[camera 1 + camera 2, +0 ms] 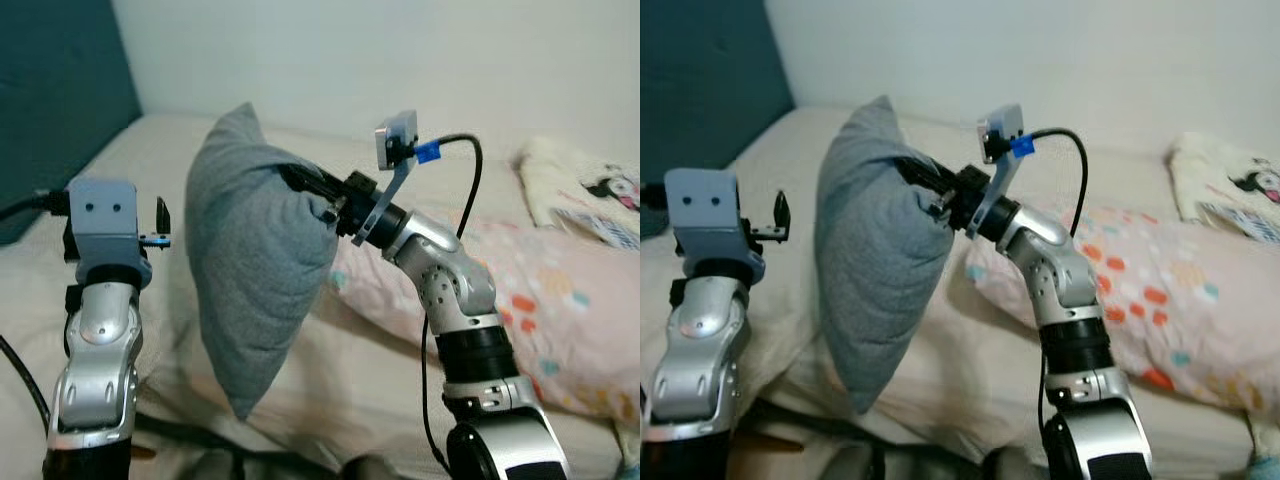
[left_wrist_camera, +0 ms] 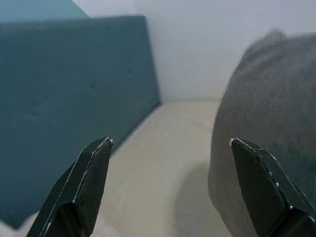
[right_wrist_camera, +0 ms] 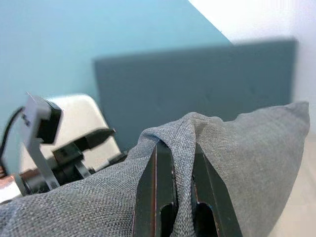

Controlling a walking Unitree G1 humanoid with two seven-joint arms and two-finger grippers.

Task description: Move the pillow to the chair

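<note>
My head pair looks forward and down over the bed (image 1: 300, 370), both eyes sharing the gray pillow (image 1: 255, 270) hanging at centre, the teal headboard (image 1: 60, 90) at ten o'clock and a patterned pillow (image 1: 1180, 320) at three o'clock. My left wrist camera looks along its spread claw (image 2: 170, 185) toward headboard and wall, the pillow close beside. My right wrist camera sits tight against the pillow, facing the headboard and the left arm (image 3: 54, 158).
</note>
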